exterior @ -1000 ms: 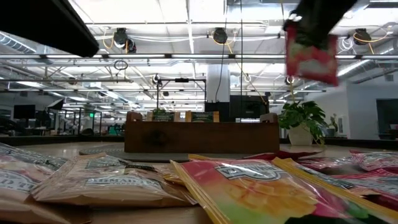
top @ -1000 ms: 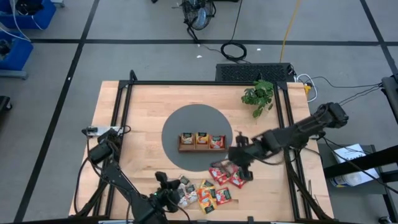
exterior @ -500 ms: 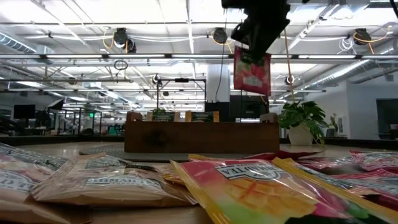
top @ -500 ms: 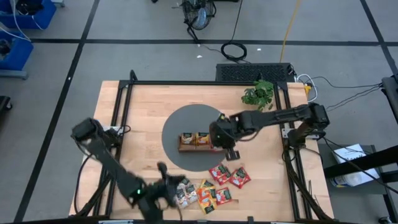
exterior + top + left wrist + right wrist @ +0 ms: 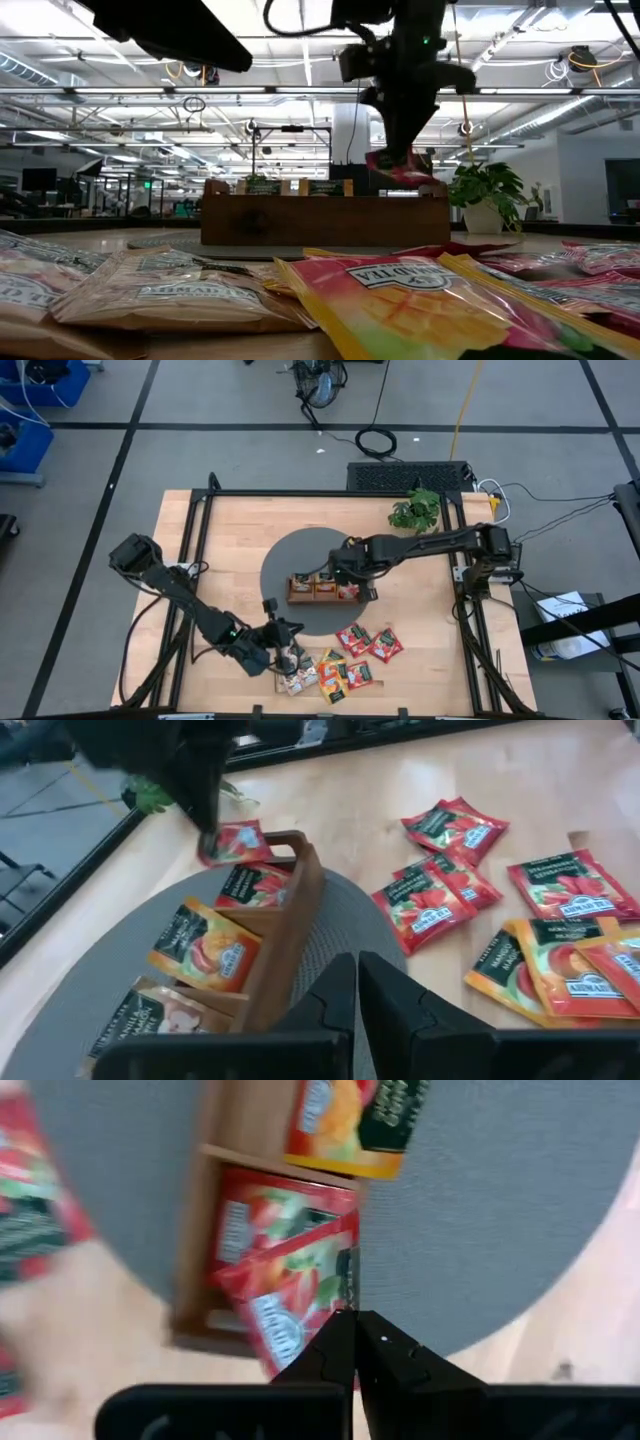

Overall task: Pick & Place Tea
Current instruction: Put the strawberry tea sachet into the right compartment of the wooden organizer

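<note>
Grey floor with taped lines surrounds the wooden worktop (image 5: 230, 530). High view: right end effector (image 5: 352, 572) sits over the tray (image 5: 324, 588) at its red end; left end effector (image 5: 283, 647) hovers beside loose sachets (image 5: 340, 672).

Low view: a red sachet (image 5: 400, 168) hangs tilted just above the tray's rim, pinched by the right arm.

Left wrist view: fingers (image 5: 340, 995) pressed together, nothing between them; the orange (image 5: 205, 942) and red slots are already stocked.

Right wrist view: fingers (image 5: 345, 1342) clenched on the sachet's corner, over the red slot.

Judgement: placing step; next calls for lowering into that slot, then letting go.
</note>
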